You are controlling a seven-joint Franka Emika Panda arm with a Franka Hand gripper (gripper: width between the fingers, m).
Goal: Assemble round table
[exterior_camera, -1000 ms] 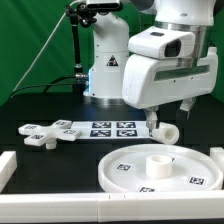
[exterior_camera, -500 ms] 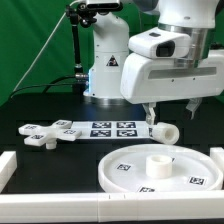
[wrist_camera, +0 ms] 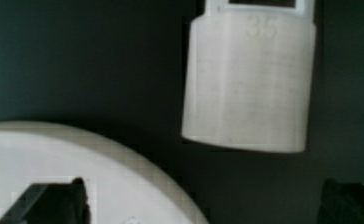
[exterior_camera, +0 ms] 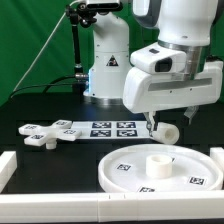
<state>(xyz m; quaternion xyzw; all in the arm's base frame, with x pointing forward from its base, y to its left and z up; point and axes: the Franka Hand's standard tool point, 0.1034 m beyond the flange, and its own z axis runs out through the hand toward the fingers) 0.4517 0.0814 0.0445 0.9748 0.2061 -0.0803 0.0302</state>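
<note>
The short thick white cylinder lies on its side on the black table, just behind the round disc. The disc has a rim, tags and a central hub. The four-lobed cross piece lies at the exterior view's left. My gripper hangs open and empty just above the cylinder. In the wrist view the cylinder lies beyond the dark fingertips, beside the disc's edge. My gripper holds nothing.
The marker board lies flat between the cross piece and the cylinder. White rails edge the table at the front and sides. The robot's base stands behind, with a black cable on the left.
The wrist has shifted mostly along the exterior view's line of sight and tilted, with the hand a little lower over the cylinder. The parts have not moved.
</note>
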